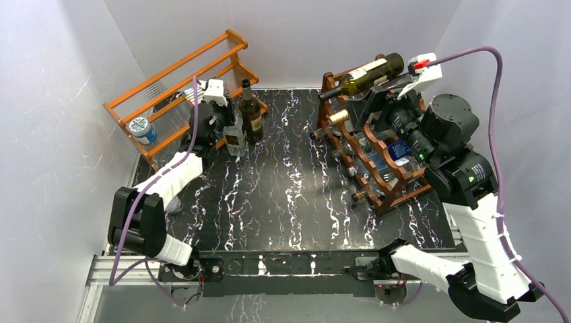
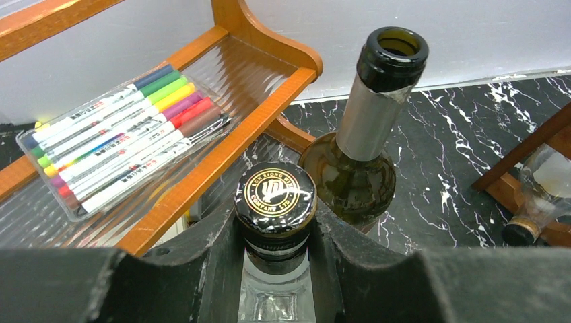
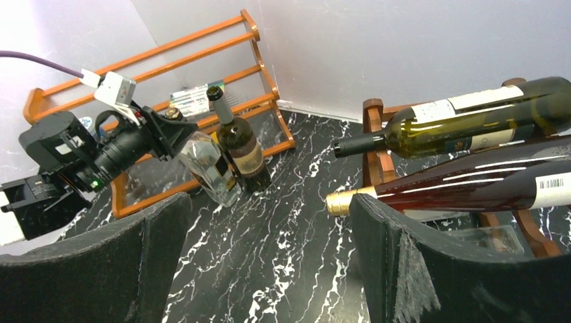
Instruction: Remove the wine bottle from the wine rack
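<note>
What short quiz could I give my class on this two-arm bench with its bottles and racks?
1. True or false: the right gripper is clamped on the green wine bottle atop the wine rack.
2. What lies on the orange rack's shelf? A) marker pens B) spoons C) cups
3. Fill in: the ___ gripper grips the clear bottle by its neck.
Key: 1 false, its jaws stand open and empty; 2 A; 3 left gripper.
</note>
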Robot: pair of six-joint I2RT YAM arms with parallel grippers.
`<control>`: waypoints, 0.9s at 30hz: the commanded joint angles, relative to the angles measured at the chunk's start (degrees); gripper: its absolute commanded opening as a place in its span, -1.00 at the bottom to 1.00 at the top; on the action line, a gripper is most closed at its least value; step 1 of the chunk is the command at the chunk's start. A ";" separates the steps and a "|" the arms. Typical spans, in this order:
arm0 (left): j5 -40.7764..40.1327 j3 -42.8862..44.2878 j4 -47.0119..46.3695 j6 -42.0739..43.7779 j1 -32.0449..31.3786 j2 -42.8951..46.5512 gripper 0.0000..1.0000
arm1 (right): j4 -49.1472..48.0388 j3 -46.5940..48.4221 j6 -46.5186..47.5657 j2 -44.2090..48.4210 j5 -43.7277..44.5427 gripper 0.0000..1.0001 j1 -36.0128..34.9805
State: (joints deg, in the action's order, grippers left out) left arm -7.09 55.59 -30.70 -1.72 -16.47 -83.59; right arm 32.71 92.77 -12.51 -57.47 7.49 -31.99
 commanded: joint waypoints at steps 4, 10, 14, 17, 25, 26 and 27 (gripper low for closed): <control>2.84 -0.53 -9.63 3.60 0.54 3.22 -0.74 | -1.58 -0.33 0.74 1.06 1.22 0.96 0.01; 3.40 -2.84 -6.89 3.77 0.56 8.77 0.64 | 0.44 1.52 1.20 0.38 2.12 0.96 0.06; 1.98 -3.27 -3.10 5.75 -0.72 13.87 0.95 | 2.86 1.07 2.15 0.09 4.17 0.96 0.08; 0.40 -2.86 -0.86 8.08 -2.59 17.31 0.97 | 5.17 -1.18 2.20 -0.28 6.49 0.96 0.03; -3.63 -7.37 -5.23 12.65 -7.99 25.65 0.96 | 5.25 -6.96 -1.42 -4.39 14.83 0.96 0.07; -3.50 -7.93 -6.04 13.76 -8.79 26.01 0.96 | 4.92 -6.92 -2.09 -5.25 17.03 0.96 0.06; -3.39 -8.30 -6.34 15.00 -9.66 26.26 0.96 | 4.46 -6.86 -3.06 -6.00 19.21 0.96 0.12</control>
State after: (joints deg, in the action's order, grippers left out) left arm -8.97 49.43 -33.23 8.86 -23.64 -59.07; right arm 39.59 86.06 -12.71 -61.19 17.58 -31.99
